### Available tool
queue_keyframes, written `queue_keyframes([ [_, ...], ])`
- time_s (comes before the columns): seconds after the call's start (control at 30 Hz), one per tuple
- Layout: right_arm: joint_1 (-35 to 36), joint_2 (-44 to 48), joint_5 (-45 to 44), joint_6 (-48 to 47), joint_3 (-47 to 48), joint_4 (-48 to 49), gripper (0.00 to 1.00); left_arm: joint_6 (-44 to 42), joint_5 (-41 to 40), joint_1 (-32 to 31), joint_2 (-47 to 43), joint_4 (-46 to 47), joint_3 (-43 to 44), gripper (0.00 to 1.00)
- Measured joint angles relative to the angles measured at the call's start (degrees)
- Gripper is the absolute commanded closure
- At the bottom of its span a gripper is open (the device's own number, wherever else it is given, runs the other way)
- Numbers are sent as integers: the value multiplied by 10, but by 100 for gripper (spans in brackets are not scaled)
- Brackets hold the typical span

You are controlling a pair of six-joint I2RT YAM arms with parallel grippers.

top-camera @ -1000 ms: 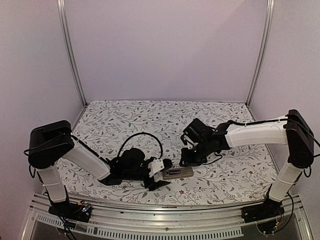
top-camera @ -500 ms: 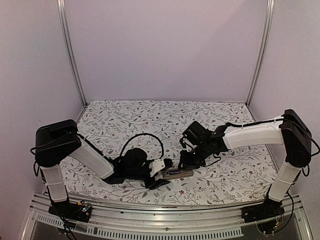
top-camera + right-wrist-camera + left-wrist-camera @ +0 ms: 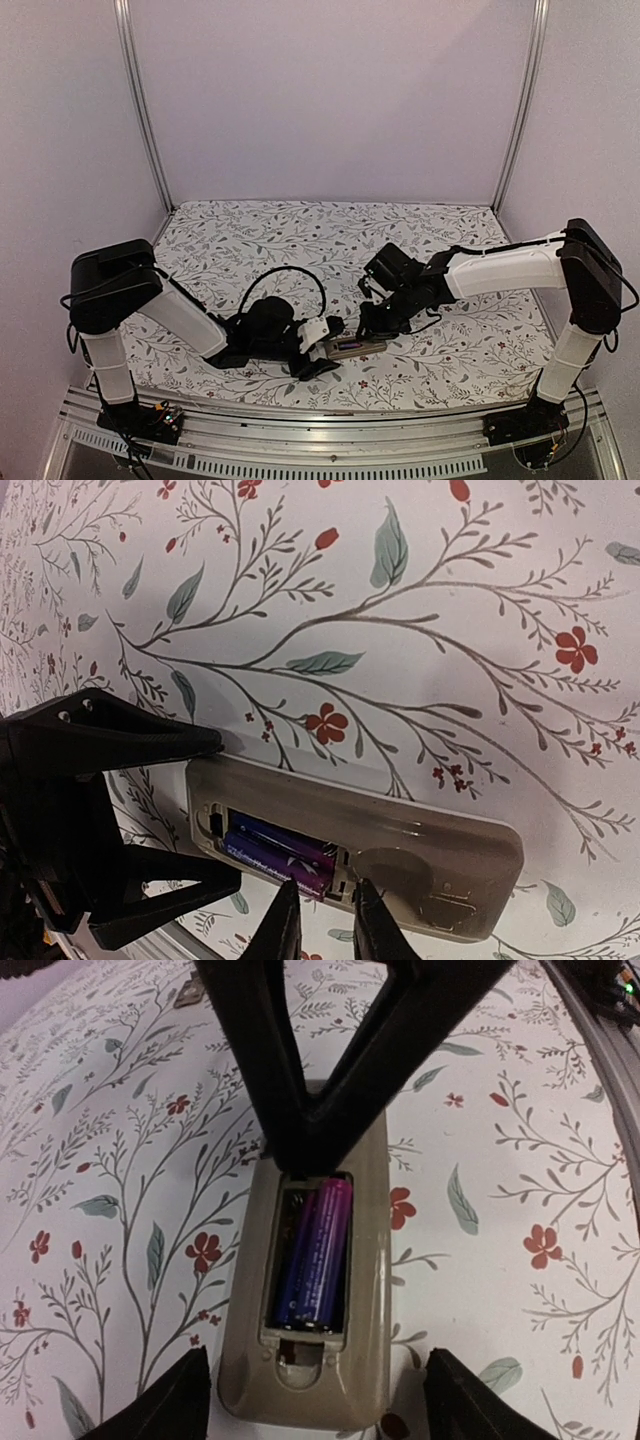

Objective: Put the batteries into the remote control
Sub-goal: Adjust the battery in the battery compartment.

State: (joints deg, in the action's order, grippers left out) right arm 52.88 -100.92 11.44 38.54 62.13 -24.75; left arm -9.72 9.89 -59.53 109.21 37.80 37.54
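The remote control (image 3: pixel 352 347) lies grey-tan back up on the cloth, its compartment uncovered. Both purple-blue batteries (image 3: pixel 315 1255) sit side by side inside it, and the right wrist view shows them (image 3: pixel 270 850) too. My left gripper (image 3: pixel 316 1380) is open and straddles the remote's near end, with a slim gap on each side. Its black fingers (image 3: pixel 150 742) flank the remote (image 3: pixel 450 850) in the right wrist view. My right gripper (image 3: pixel 322 895) is nearly shut with nothing between its tips, which rest at the batteries' end (image 3: pixel 310 1145).
A floral cloth (image 3: pixel 300 240) covers the table, walled in by white panels. A metal rail (image 3: pixel 330 452) runs along the near edge just in front of the remote. A small grey piece (image 3: pixel 188 995) lies farther off on the cloth.
The left arm has shifted slightly right and its jaws have narrowed a little around the remote. The right gripper has edged down and left onto the compartment.
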Motion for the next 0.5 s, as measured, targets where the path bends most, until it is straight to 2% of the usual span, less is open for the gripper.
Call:
queue_keyframes([
  [0.17, 1, -15, 3, -4, 0, 0, 82, 5, 0, -1, -26, -6, -6, 20],
  [0.23, 1, -15, 3, -4, 0, 0, 82, 9, 2, -1, -50, -6, -9, 21],
  [0.27, 1, -15, 3, -4, 0, 0, 82, 11, 2, -1, -59, -5, -9, 27],
  [0.33, 1, -15, 3, -4, 0, 0, 83, 20, 1, -1, -72, 3, -9, 49],
  [0.37, 1, -15, 3, -4, 0, 0, 84, 22, -1, -1, -73, 7, -8, 57],
  [0.5, 1, -15, 3, -5, 0, 0, 85, 31, -14, -1, -50, -2, 15, 65],
])
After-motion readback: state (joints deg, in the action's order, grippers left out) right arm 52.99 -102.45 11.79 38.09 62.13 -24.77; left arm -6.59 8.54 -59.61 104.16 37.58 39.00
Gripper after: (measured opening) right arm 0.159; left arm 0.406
